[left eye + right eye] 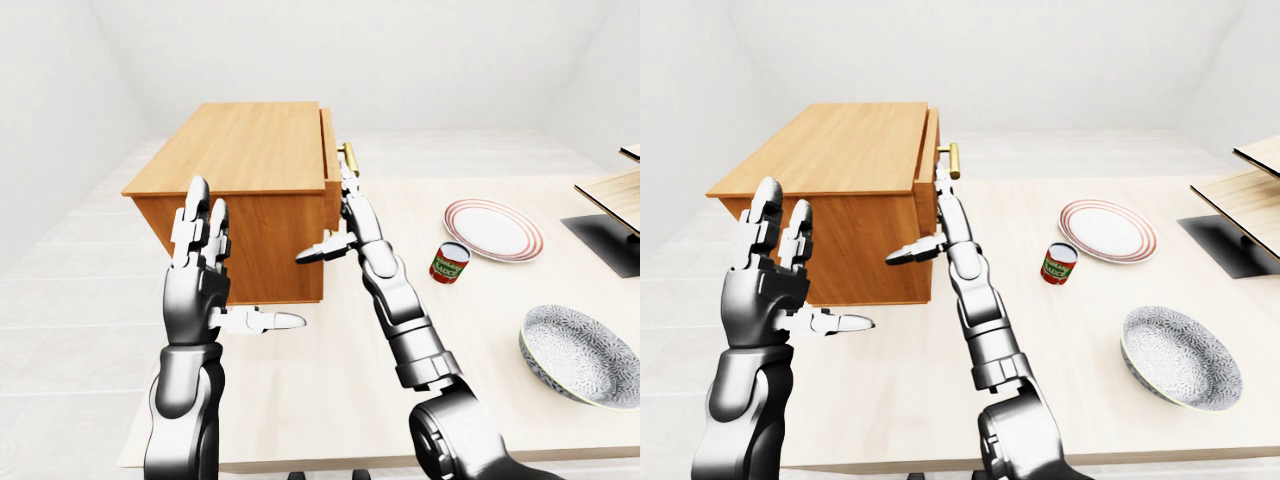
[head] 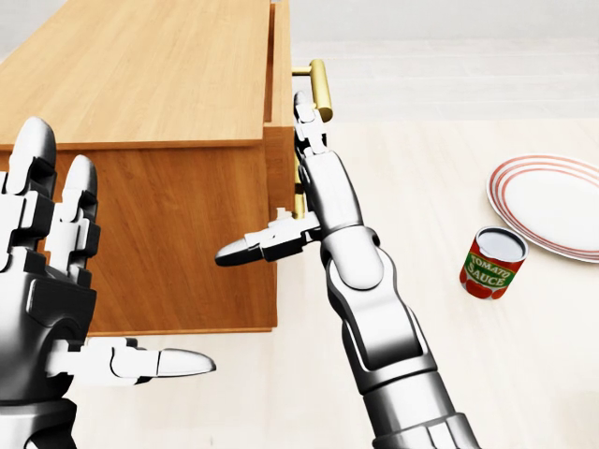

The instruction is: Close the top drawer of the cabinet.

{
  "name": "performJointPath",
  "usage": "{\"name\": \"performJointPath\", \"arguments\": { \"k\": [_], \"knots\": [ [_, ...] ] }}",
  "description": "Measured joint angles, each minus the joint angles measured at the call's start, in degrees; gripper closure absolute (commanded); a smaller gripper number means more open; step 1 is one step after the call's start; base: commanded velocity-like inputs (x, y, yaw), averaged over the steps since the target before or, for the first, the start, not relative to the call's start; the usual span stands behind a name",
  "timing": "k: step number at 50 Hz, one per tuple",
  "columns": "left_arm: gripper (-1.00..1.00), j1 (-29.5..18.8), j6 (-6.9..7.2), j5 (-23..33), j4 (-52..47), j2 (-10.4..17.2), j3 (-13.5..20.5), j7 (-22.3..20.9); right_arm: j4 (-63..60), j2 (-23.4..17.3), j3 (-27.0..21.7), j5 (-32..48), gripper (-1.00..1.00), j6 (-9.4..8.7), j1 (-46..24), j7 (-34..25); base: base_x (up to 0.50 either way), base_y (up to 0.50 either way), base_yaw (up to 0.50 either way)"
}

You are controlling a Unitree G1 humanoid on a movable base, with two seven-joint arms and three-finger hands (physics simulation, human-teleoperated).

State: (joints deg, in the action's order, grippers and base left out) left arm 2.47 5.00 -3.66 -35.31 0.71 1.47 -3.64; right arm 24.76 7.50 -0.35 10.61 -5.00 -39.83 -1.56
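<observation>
Left-eye view: the drawer (image 1: pixel 331 168) stands nearly flush with the cabinet (image 1: pixel 245 190) on the surface (image 1: pixel 470 330).

Head view: our right hand (image 2: pixel 301 140) lies flat against the drawer beside the handle (image 2: pixel 320 89), fingers together; we should push squarely until flush.

Right-eye view: our left hand (image 1: pixel 765 285) hovers, fingers apart.

In my left-eye view the cabinet (image 1: pixel 240 190) stands on the table (image 1: pixel 330 400) at upper left. Its top drawer (image 2: pixel 279 103) sticks out a little to the right, I think. My right hand (image 2: pixel 304 187) lies against the drawer face, just below the handle (image 2: pixel 320 89). My left hand (image 1: pixel 200 275) stands apart at lower left. Right of the cabinet is the can (image 1: pixel 450 264), the plate (image 1: pixel 494 229) above it, and the bowl (image 1: pixel 580 355) at lower right.
</observation>
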Motion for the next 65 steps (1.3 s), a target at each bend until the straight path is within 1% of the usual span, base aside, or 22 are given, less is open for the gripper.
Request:
{"name": "performJointPath", "arguments": {
  "k": [20, 50, 65],
  "knots": [
    [-1.00, -0.06, 0.00, -0.02, -0.19, 0.01, -0.02, 0.02, 1.40, 0.75, 1.31, 0.85, -1.00, 0.00, -0.95, 0.06, 0.00, 0.00, 0.00],
    [-1.00, -0.04, 0.00, -0.07, -0.16, 0.01, 0.02, -0.03, 2.86, 0.63, 3.55, 1.96, -1.00, 0.00, -1.61, -0.31, 0.00, 0.00, 0.00],
    [-1.00, -0.18, 0.00, -0.11, 0.06, 0.02, 0.07, -0.02, 4.18, -0.86, 4.92, 2.24, -1.00, 0.00, -2.40, -0.61, 0.00, 0.00, 0.00]
  ]
}}
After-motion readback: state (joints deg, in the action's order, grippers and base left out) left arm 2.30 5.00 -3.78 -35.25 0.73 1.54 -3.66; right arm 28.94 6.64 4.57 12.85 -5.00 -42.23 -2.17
